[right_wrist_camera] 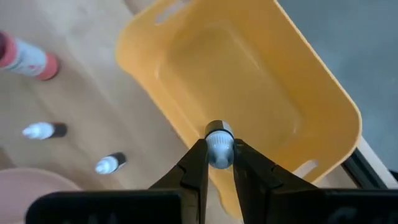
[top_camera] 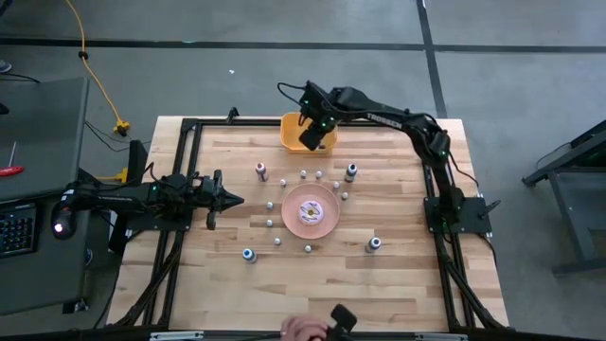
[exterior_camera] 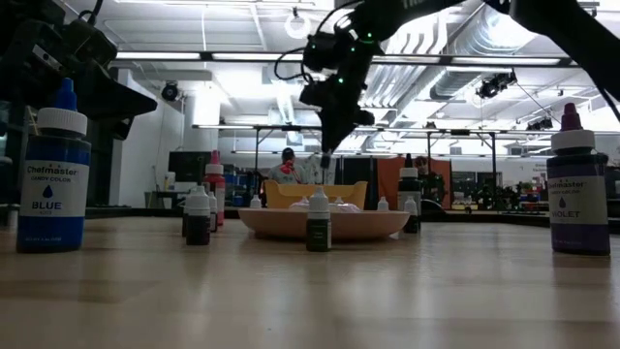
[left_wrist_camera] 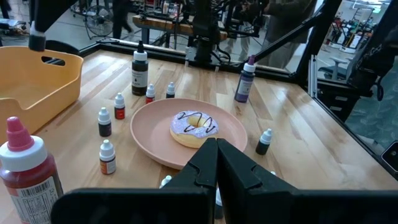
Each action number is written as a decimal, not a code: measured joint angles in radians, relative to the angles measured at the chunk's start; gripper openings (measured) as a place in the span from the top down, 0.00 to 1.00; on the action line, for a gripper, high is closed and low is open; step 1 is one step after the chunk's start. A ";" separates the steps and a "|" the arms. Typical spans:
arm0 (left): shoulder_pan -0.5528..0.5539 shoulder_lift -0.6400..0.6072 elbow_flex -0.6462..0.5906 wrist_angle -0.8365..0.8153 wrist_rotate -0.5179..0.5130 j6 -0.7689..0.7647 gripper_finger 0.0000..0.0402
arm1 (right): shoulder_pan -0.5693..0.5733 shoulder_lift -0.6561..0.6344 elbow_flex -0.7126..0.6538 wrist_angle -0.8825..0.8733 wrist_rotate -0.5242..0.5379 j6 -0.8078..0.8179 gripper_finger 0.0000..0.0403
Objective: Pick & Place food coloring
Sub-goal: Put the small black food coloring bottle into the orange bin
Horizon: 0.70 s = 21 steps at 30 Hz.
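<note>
My right gripper hangs over the orange bin at the table's far edge, shut on a tiny food coloring bottle with a whitish cap. The bin's hollow lies right under it. Other food coloring bottles stand upright on the table around the pink plate: a red-capped one, a blue-capped one and several small ones. My left gripper waits shut at the table's left, level, pointing at the plate. My right gripper pinches the small bottle between its two fingers, by the cap. The fingers come steeply from above. The cap faces the wrist and the dark body shows beyond it. The bottle is lifted clear, above the bin.
A lavender-iced doughnut lies on the plate. Larger bottles stand near the front of the low view, blue and violet. A black frame rims the table. A person's hand shows at the near edge.
</note>
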 joint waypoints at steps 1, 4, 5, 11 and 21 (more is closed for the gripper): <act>0.000 0.000 0.000 0.000 0.000 0.000 1.00 | -0.007 0.004 0.000 0.001 0.000 0.009 0.87; 0.000 0.000 0.000 0.000 0.000 0.000 1.00 | -0.028 0.018 0.000 0.001 0.000 0.040 0.85; 0.000 0.000 0.000 0.000 0.000 0.000 1.00 | -0.034 0.025 0.000 0.001 -0.002 0.050 0.85; 0.000 0.000 0.000 0.000 0.000 0.000 1.00 | -0.059 0.058 0.000 -0.005 -0.050 0.075 0.87; 0.000 0.000 0.000 0.000 0.000 0.000 1.00 | -0.081 0.093 0.000 -0.087 -0.057 -0.016 0.84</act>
